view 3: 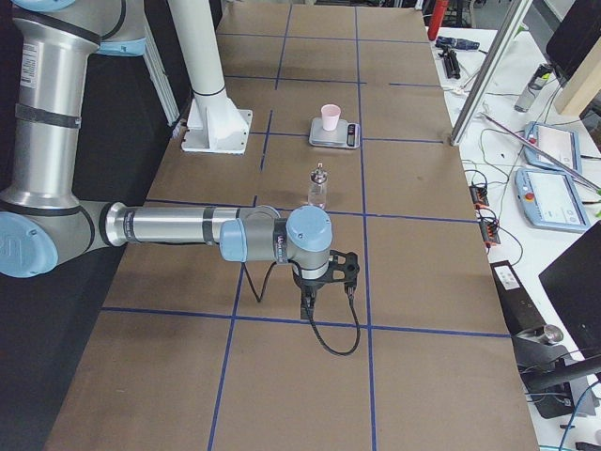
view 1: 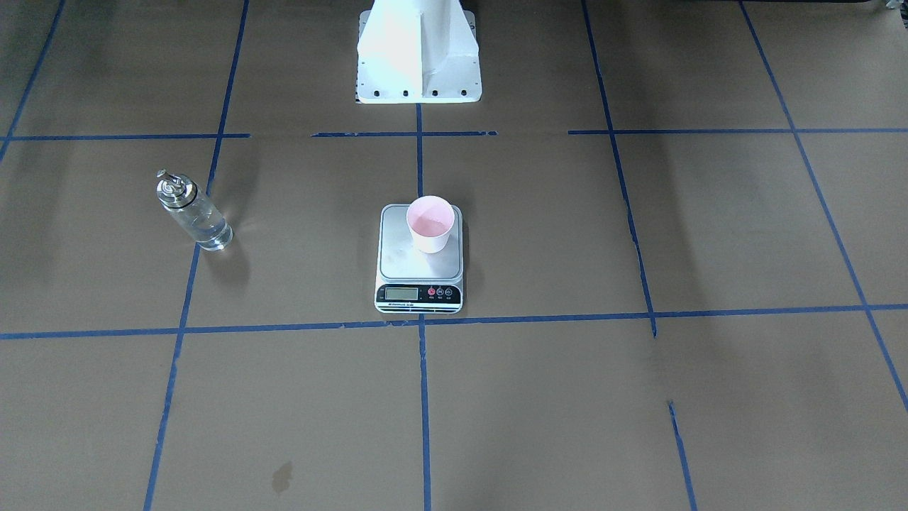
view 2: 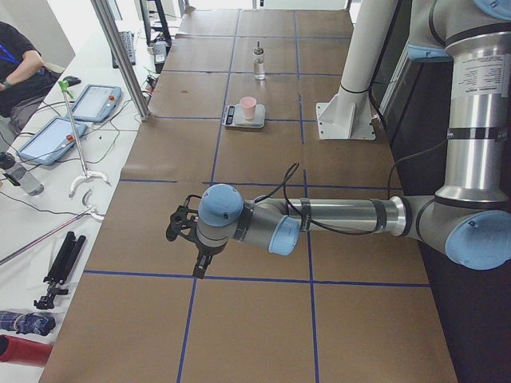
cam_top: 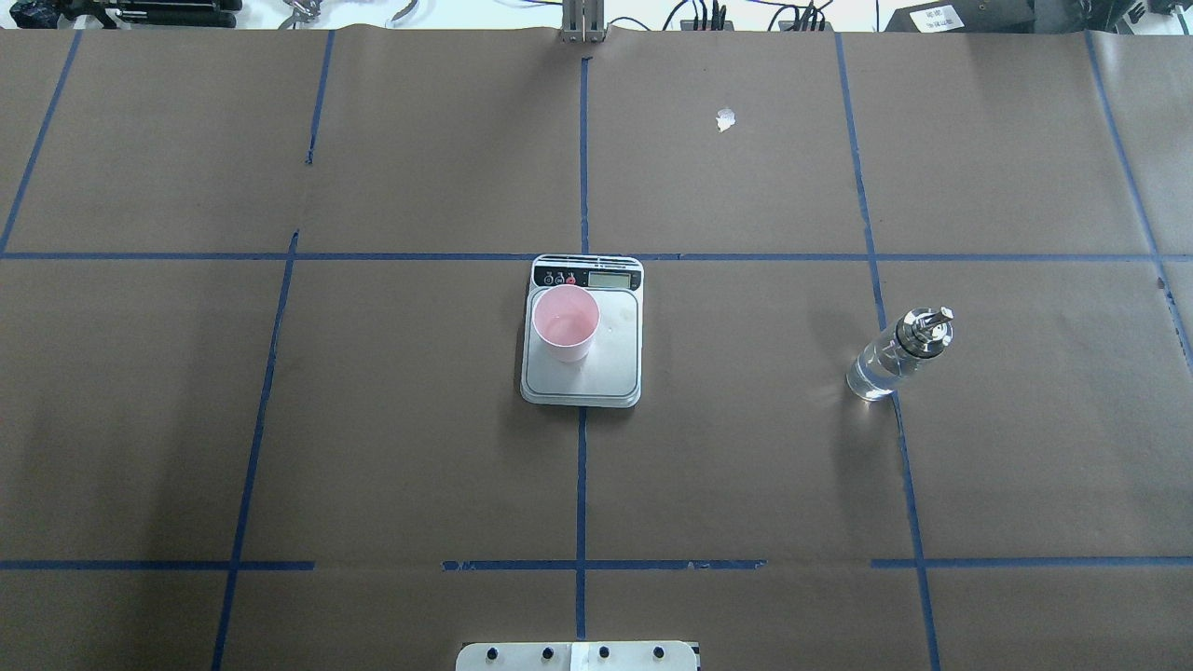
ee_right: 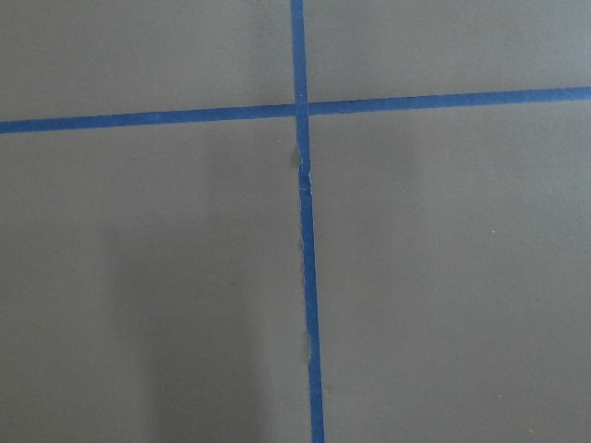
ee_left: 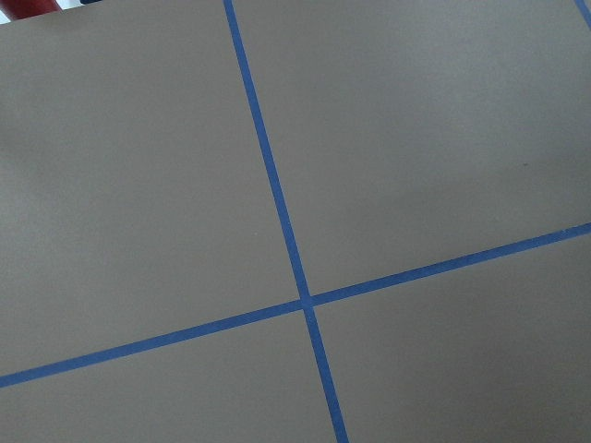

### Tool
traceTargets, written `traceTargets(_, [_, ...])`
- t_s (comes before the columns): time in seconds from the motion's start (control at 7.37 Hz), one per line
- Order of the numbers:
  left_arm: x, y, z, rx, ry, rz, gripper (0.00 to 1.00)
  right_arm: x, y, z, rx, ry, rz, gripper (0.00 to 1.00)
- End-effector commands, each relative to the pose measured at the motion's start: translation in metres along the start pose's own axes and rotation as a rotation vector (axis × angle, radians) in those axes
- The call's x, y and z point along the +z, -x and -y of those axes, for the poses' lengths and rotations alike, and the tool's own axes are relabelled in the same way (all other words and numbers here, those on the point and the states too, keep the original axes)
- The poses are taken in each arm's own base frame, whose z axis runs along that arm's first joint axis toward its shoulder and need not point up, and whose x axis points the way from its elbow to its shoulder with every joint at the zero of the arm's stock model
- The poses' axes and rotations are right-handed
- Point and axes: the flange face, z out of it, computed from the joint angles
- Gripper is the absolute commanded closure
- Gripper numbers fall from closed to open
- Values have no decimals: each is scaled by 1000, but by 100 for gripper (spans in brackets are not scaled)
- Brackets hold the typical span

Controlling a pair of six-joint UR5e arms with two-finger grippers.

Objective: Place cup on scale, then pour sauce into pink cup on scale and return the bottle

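Neither gripper's state can be told. The left gripper (view 2: 197, 259) is shown only in the side view from the table's left end, where it hangs low over the brown paper (view 2: 255, 152). The right gripper (view 3: 324, 284) is shown only from the opposite end, in the same posture. Whether the jaws stand wide or narrow cannot be judged from these views, and mostly paper and blue tape lines (ee_right: 305, 231) are caught by both wrist cameras.

The pink cup (cam_top: 564, 321) is already set upright on the scale (cam_top: 610, 359) at the table's middle, on the left, far part of the steel platform, close to the display. Whether sauce has been poured into it cannot be made out.

The bottle (cam_top: 897, 356) stands upright on the paper well to the right of the scale, on a tape line, nearer the right gripper. Clear sauce (view 1: 211, 232) is seen in its lower part.

The glass is judged to be stiff, smooth and breakable, with some weight from the liquid. A hold around the middle of the cylinder, below the metal collar (cam_top: 918, 334), would be steadiest; the spout should be left free. The paper cup is judged light and easily tipped or crushed, so it should not be touched by the spout.
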Motion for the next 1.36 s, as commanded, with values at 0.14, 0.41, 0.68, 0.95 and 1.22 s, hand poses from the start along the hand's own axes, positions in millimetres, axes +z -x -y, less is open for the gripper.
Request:
traceTargets(0.14, [6,6,-12,-14,16,8,0,-1,2,0,1,-1,12,0])
traceTargets(0.41, [21,19,-16,-48,49,5,0,0,2,0,4,3,21,0])
traceTargets(0.68, [40,15,-19,-121,174,7,0,6,-2,-1,16,17,33,0])
traceTargets(0.95, [49,7,-18,-101,195,13,0,6,-3,-2,16,20,34,0])
traceTargets(1.22, [50,3,-19,-93,194,8,0,13,-10,-5,20,32,31,0])
